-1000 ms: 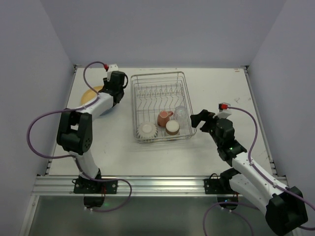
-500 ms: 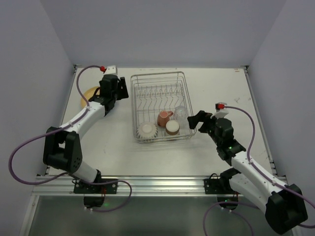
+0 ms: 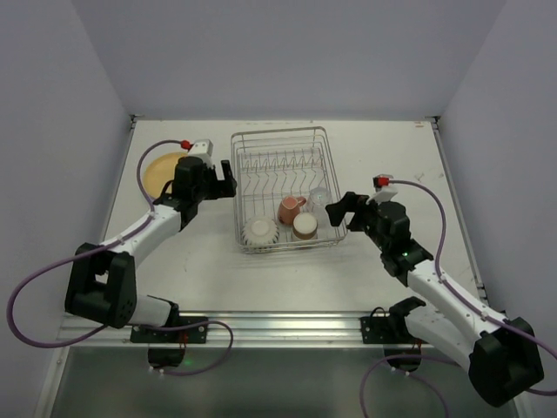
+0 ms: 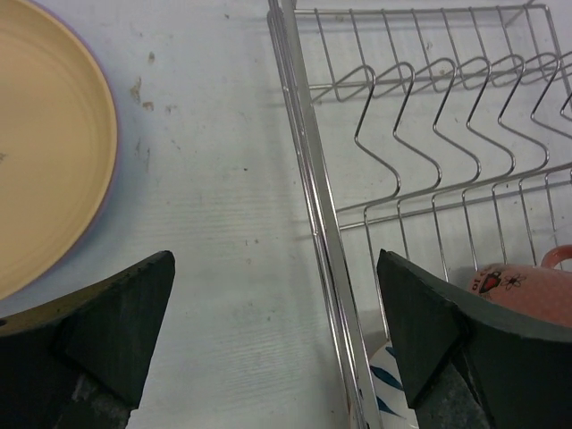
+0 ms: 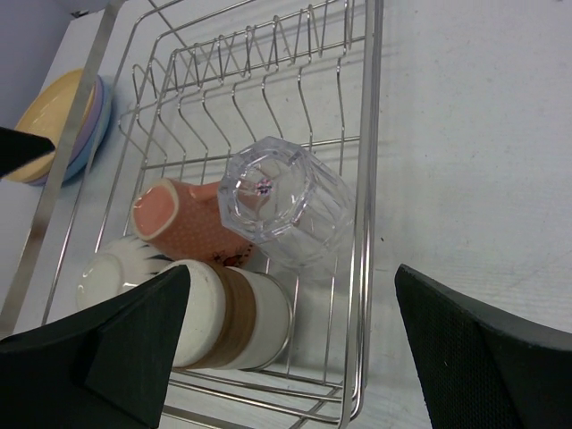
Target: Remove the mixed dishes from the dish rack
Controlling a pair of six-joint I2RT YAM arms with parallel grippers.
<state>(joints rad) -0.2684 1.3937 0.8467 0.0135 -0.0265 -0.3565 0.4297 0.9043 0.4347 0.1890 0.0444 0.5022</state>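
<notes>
The dish rack [image 3: 283, 138] is a silver wire basket mid-table. At its near end lie a pink mug [image 3: 290, 209], a clear glass [image 3: 319, 199], a brown-and-cream cup [image 3: 305, 226] and a white ribbed bowl [image 3: 259, 231]. A yellow-orange plate [image 3: 161, 171] tops a stack left of the rack. My left gripper [image 3: 230, 178] is open and empty, its jaws straddling the rack's left rim [image 4: 308, 179]. My right gripper [image 3: 341, 212] is open and empty at the rack's near right corner. In the right wrist view the glass [image 5: 286, 201] lies ahead of the jaws, with the cup [image 5: 232, 317] beside the left finger.
The plate slot prongs [image 4: 420, 143] stand bare in the rack's far half. Purple and blue plate edges [image 5: 89, 134] show under the yellow one. Walls close the table on the left, back and right. Bare tabletop [image 3: 392, 157] lies right of the rack.
My left gripper swung away from the plate stack to the rack's left rim and its jaws opened wide. The yellow plate now lies uncovered. My right gripper edged left toward the rack.
</notes>
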